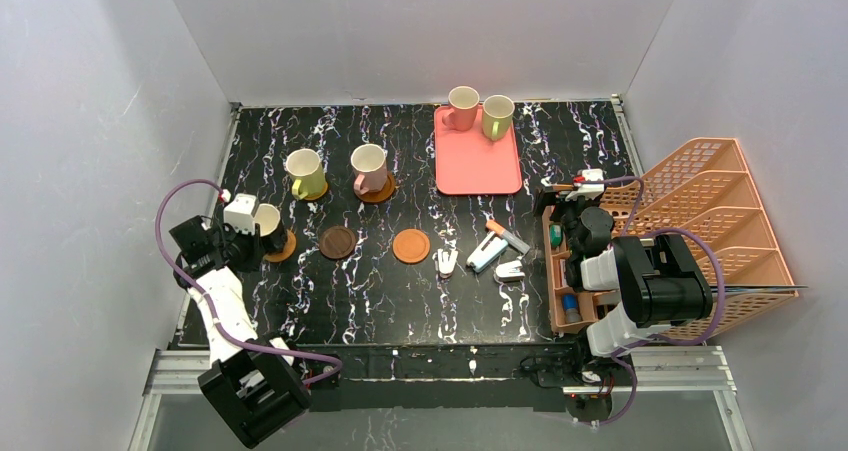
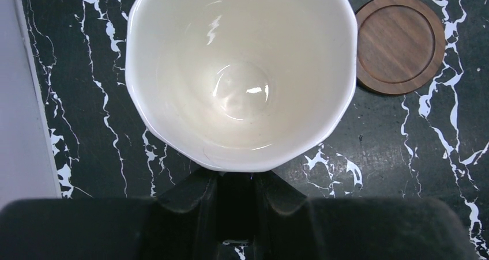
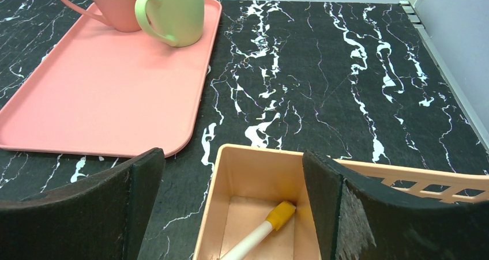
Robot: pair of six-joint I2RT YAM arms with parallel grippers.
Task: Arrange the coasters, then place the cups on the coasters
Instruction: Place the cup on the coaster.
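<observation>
Left fingers [image 2: 187,198] pinch brown cup [image 2: 242,75]; right fingers [image 3: 135,196] wide.

1. Brown cup [image 1: 268,221]: upright, over left coaster [image 1: 287,249].
2. Yellow cup [image 1: 305,174], pink cup [image 1: 369,168]: upright on rear coasters [image 1: 384,195].
3. Dark coaster [image 1: 338,242], orange coaster [image 1: 411,246]: flat, bare.
4. Second pink cup [image 1: 462,109], green cup [image 1: 497,117]: upright on tray [image 1: 478,166].

From high over its near edge, the top camera covers the black marbled table [image 1: 400,301]. The left wrist camera looks straight down, close, into a cream-lined ceramic cup [image 2: 239,75] beyond its fingers [image 2: 184,198]; the right faces low toward a flat pink rectangular tray [image 3: 104,93]. Both show overhead.
</observation>
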